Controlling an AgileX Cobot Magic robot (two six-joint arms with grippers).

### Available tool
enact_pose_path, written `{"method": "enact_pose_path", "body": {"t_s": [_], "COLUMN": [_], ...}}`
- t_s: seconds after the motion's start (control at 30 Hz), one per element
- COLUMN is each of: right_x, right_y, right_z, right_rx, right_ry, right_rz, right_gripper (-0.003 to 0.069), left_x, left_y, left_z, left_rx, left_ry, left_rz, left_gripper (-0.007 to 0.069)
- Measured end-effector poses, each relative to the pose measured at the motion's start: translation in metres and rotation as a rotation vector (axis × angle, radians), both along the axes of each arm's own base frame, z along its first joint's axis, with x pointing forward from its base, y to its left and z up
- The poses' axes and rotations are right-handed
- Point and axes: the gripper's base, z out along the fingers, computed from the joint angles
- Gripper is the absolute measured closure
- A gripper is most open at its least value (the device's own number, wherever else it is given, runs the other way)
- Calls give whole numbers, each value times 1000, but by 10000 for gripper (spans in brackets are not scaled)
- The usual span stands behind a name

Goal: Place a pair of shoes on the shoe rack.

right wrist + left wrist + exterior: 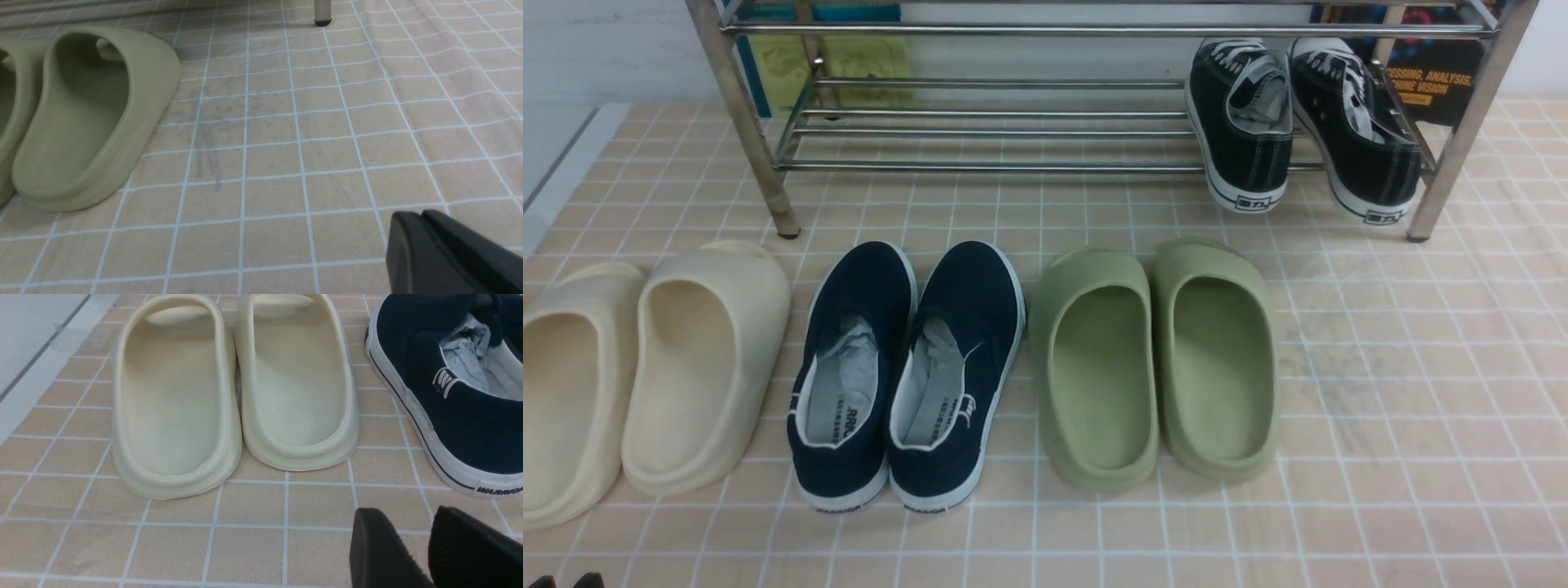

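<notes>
The pair of black lace-up sneakers stands on the lower shelf of the steel shoe rack (980, 166) at its right end. The left one (1241, 131) and the right one (1364, 143) lie side by side, with their heels towards me and overhanging the front bar. My left gripper (408, 522) hovers low over the tiled floor, in front of the cream clogs and the navy slip-on; its fingers stand slightly apart and hold nothing. Its tips just show at the bottom left of the front view (564, 581). My right gripper (421, 216) is shut and empty over bare tiles, to the right of the green clogs.
On the floor in front of the rack, from left to right, stand cream clogs (645, 367), navy slip-ons (907, 367) and green clogs (1160, 359). One rack leg (322, 12) shows in the right wrist view. Books lean behind the rack.
</notes>
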Motion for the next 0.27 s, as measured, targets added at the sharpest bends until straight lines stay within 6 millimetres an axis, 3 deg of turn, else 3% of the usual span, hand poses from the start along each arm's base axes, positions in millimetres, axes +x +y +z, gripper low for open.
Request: {"method": "enact_pose_path", "body": {"t_s": [0.27], "right_x": [0], "right_y": [0], "right_z": [0], "right_rx": [0], "right_ry": [0], "right_rz": [0], "right_gripper": [593], "left_x": [0], "left_y": [0], "left_z": [0], "left_rx": [0], "left_ry": [0], "left_rz": [0], "left_gripper": [384]}}
